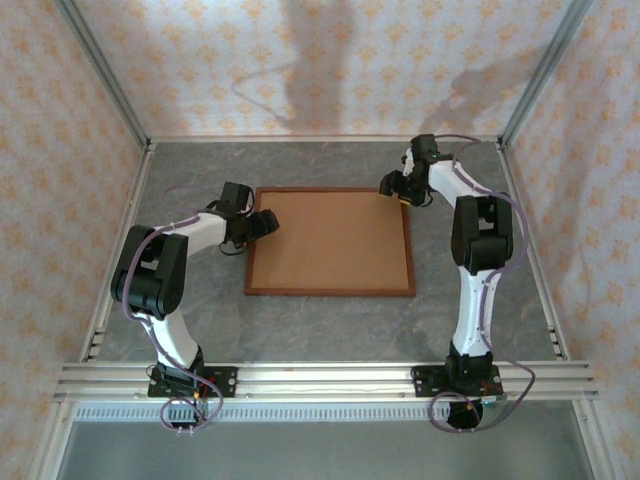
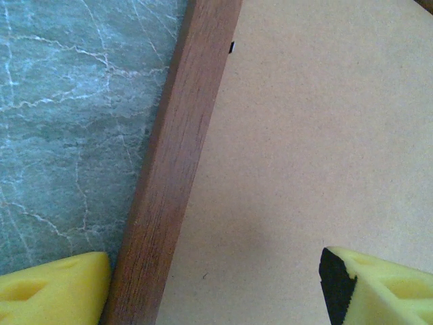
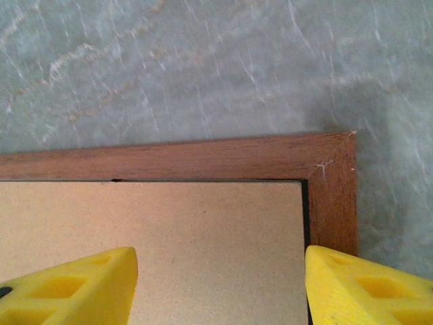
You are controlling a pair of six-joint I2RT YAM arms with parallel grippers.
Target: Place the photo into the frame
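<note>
**Frame flat on table; both hands open at its far end**

The frame (image 1: pixel 330 291) is seen lying flat at the middle of the table (image 1: pixel 330 335), with a plain brown backing board (image 1: pixel 330 240) filling it. In the top view the left hand (image 1: pixel 262 222) is found at the frame's 10 o'clock side, wide open, with nothing held. One yellow finger (image 2: pixel 54 288) is over the table and the other finger (image 2: pixel 382 288) over the board, with the left rail between them. The right hand (image 1: pixel 393 188) is at the 1 o'clock corner, also open and empty, its fingers (image 3: pixel 74 288) spread above the board and the right rail.
</note>
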